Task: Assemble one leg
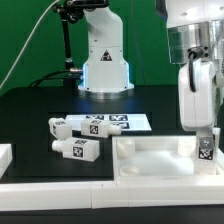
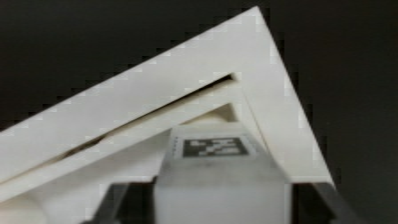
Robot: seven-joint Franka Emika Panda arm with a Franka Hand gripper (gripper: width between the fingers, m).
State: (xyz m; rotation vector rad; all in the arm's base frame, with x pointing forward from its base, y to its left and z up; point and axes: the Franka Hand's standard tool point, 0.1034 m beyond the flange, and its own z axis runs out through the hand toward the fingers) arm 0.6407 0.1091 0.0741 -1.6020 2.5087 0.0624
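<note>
I'm seeing my arm (image 1: 192, 60) hanging vertically at the exterior view's right, wrist pointing straight down, gripper (image 1: 204, 150) clamping the leg (image 1: 204, 147) between its fingers.

The leg (image 1: 204, 148) (image 2: 214, 160) is a small white post with a black-and-white tag. It stands upright over the white panel's (image 1: 160, 160) right corner.

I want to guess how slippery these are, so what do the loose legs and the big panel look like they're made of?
The legs look like matte white moulded plastic: blocky and uniform in colour, with printed tags stuck on. The panel looks like the same white plastic, smooth with a faint sheen. The table looks matte black, possibly cloth; I can't tell.
</note>
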